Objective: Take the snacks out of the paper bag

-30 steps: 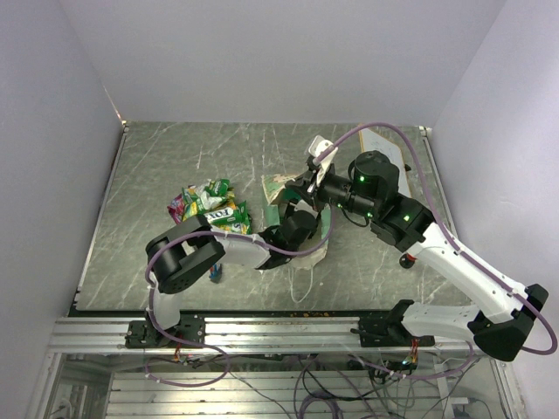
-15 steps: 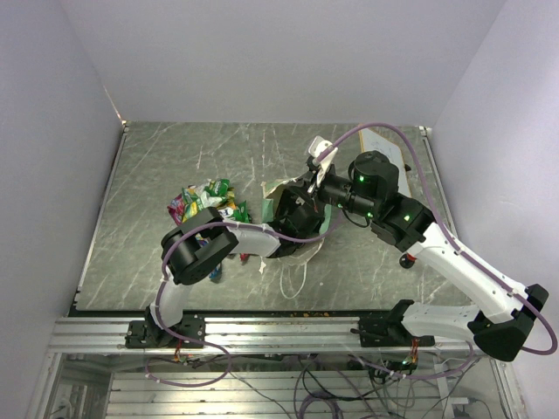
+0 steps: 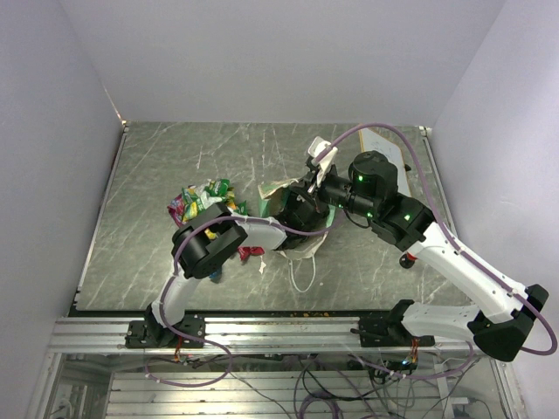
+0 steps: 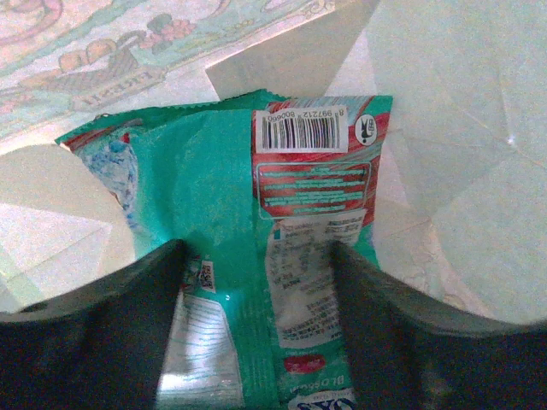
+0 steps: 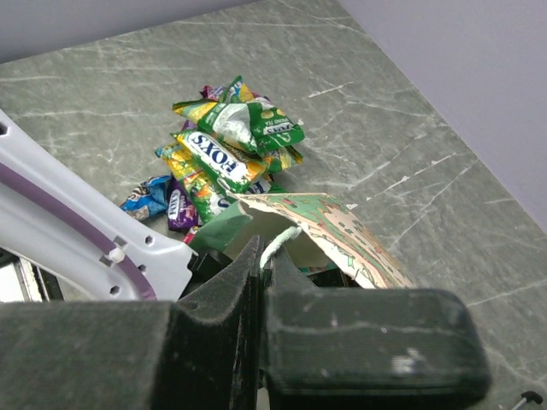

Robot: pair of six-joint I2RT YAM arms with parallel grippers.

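The bag (image 3: 278, 186) is in the middle of the top view, a little right of centre, on the table (image 3: 157, 166). The left arm enters its mouth from the lower left. In the left wrist view the left gripper (image 4: 256, 256) is inside the bag. A teal packet (image 4: 291, 196) with a barcode lies between its two fingers (image 4: 94, 342). The jaws stand about half open, and the fingers are closing on the packet, so the packet is not yet gripped. Around it are the pale inner walls of the bag.

The right gripper (image 5: 261, 256) is at the upper edge of the bag, at the centre of the top view. In the right wrist view its jaws are fully closed, and a white string (image 5: 275, 243) of the bag comes out between them, so it holds the bag by this handle. Another loop (image 3: 302, 272) of string lies flat on the table, below the bag in the top view.

A pile (image 3: 203, 199) of snacks in green, yellow and purple lies on the table just left of the bag, at centre left of the top view. A small red candy (image 3: 251, 253) lies apart from it, below the pile and near the left arm.
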